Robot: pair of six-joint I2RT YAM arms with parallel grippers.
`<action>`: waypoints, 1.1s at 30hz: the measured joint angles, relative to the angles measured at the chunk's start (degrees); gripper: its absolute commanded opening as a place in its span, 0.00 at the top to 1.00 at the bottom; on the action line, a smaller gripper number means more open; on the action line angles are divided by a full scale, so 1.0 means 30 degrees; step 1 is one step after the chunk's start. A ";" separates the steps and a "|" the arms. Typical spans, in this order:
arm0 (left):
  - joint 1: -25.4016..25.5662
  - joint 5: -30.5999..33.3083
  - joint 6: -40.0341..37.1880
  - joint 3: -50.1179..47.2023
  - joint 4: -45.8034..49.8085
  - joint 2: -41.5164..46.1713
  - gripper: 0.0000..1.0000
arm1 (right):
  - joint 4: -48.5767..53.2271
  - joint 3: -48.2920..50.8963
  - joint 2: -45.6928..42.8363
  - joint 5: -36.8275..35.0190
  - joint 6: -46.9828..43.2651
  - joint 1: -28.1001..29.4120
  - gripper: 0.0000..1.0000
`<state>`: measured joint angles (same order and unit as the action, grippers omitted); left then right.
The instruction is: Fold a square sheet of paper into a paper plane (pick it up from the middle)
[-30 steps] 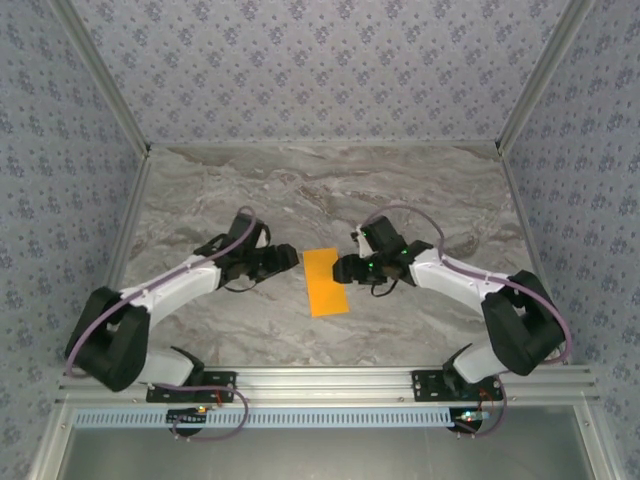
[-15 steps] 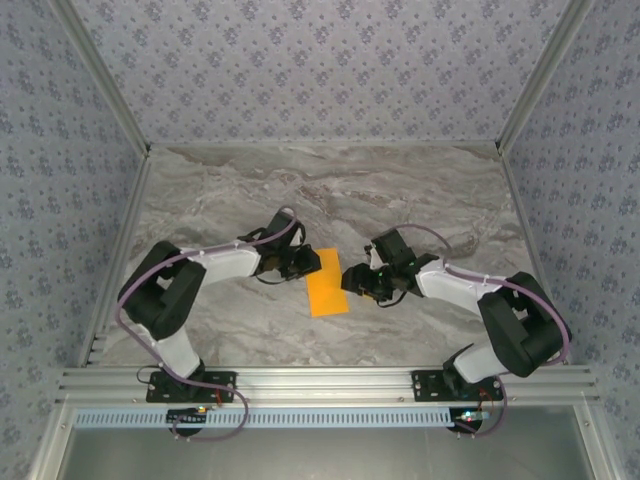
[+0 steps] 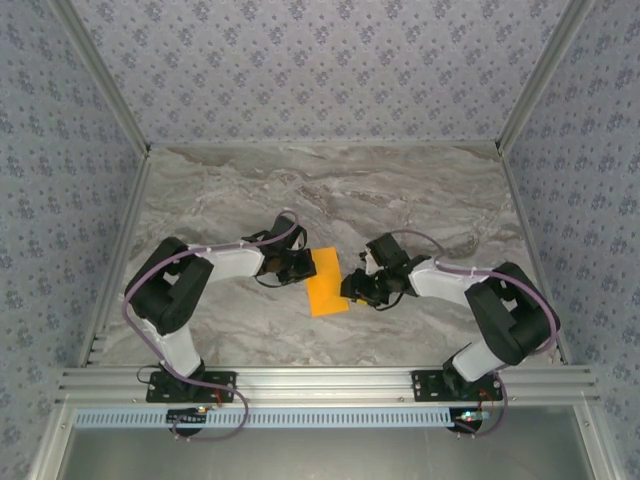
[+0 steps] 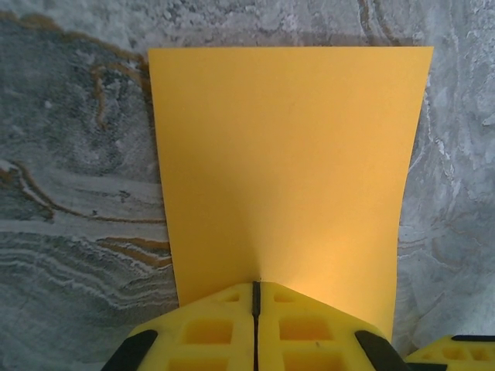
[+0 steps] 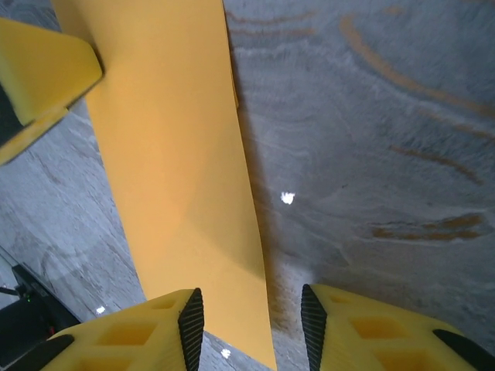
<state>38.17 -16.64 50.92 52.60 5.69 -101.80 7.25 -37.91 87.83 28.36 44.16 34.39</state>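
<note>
At the middle of the desk (image 3: 400,190) the square sheet of paper (image 3: 326,284) lies flat, seen as a narrow orange rectangle. Left pincer (image 4: 255,305) is pressed together, holding the sheet down inside its left edge; the paper puckers slightly there. Right pincer (image 5: 247,321) is spread, straddling the opposite edge. Judgement: close the right pincer squarely on that edge, then fold it over evenly to avoid skewing or tearing.

The orange sheet of paper (image 3: 328,288), a narrow unmarked rectangle, lies centrally on the table (image 3: 250,190).

Closed left jaws hide the near edge of the orange sheet (image 4: 286,170).
</note>
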 measured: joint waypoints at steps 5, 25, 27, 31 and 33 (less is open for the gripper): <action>-0.0007 -0.0007 0.0146 -0.0102 -0.0189 0.0000 0.94 | -0.0022 0.0007 0.0189 0.0393 0.0022 0.0495 0.63; 0.0000 -0.0022 0.0270 -0.0138 -0.0342 0.0000 0.95 | -0.1741 0.0801 -0.0532 0.0991 0.2776 0.0678 0.92; 0.0000 -0.0022 0.0270 -0.0138 -0.0342 0.0000 0.95 | -0.1807 0.0692 -0.0525 0.0998 0.2951 0.0678 0.92; 0.0036 -0.0015 0.0211 -0.0117 -0.0321 0.0000 0.95 | -0.2237 -0.0117 -0.0058 0.1005 0.3082 0.0794 0.93; 0.0036 -0.0015 0.0197 -0.0036 -0.0211 -0.0022 0.95 | -0.2608 -0.0707 0.0590 0.1005 0.3096 0.0925 0.94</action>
<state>38.28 -16.69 51.51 52.49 5.06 -101.86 -0.58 -40.03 89.60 31.38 53.45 37.17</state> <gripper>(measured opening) 0.054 0.073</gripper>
